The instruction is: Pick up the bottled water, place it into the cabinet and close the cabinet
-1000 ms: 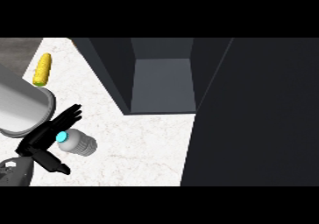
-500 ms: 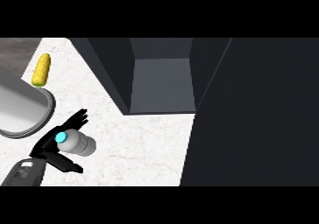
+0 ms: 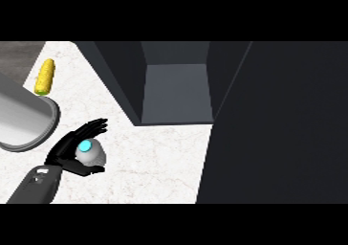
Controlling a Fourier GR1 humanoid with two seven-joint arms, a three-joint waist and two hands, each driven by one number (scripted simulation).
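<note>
The left hand comes in over the desk's near left part, its grey forearm rising from the near edge. It is open around the bottled water, not yet grasping it. The fingers lie along the bottle's left side and reach past it toward the far edge, and the thumb curls round its near end. The pale bottle shows its cyan cap against the palm. Whether it rests on the desk or is lifted cannot be told.

The open cabinet stands at the far edge, well apart from the bottle, with a grey inside. A dark panel covers the right side. An ear of corn lies near the far left corner, just beyond a wide grey cylinder at the left edge.
</note>
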